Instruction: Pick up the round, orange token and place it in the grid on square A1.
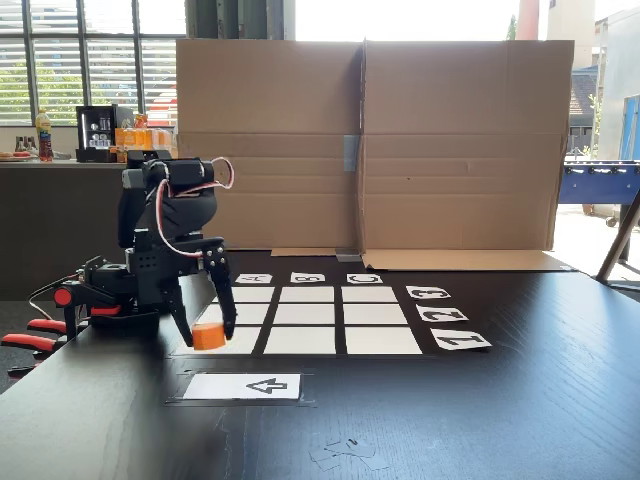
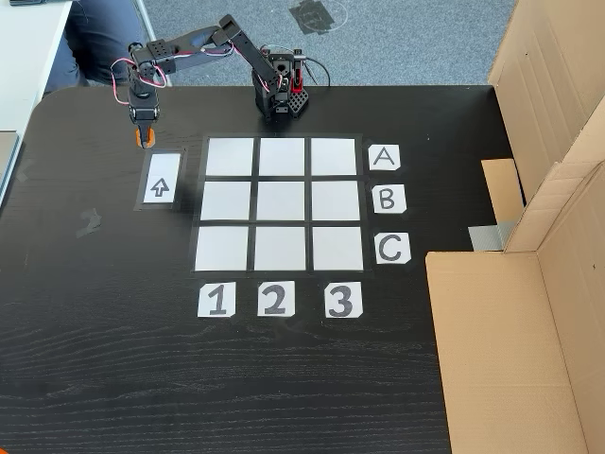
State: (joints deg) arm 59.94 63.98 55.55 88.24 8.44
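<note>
Item: gripper (image 1: 212, 333), black, two-finger, on a small arm at one end of the bench (image 1: 500, 420). State: fingers closed onto the token (image 1: 208, 337), which sits low between the tips, clear of the bench surface.

Item: token, orange, small. Location in the top-down fixed view (image 2: 143, 140): just beyond the end of the arrow card (image 2: 161, 180), outside the grid (image 2: 280, 205), off its A-row corner.

Item: square A1 (image 2: 230, 157), white corner cell in line with labels A and 1, unoccupied.

Step in hand, by judgement: grasp made, carry not yet done. Next move calls for a short sideways travel to square A1, a lowering onto the cell's middle, then release.

View notes: the low fixed view shows the finger spread and the token's height between them. The top-down fixed view shows the token's offset from the grid, the label layout and the arm's reach, with the fingers foreshortened.
</note>
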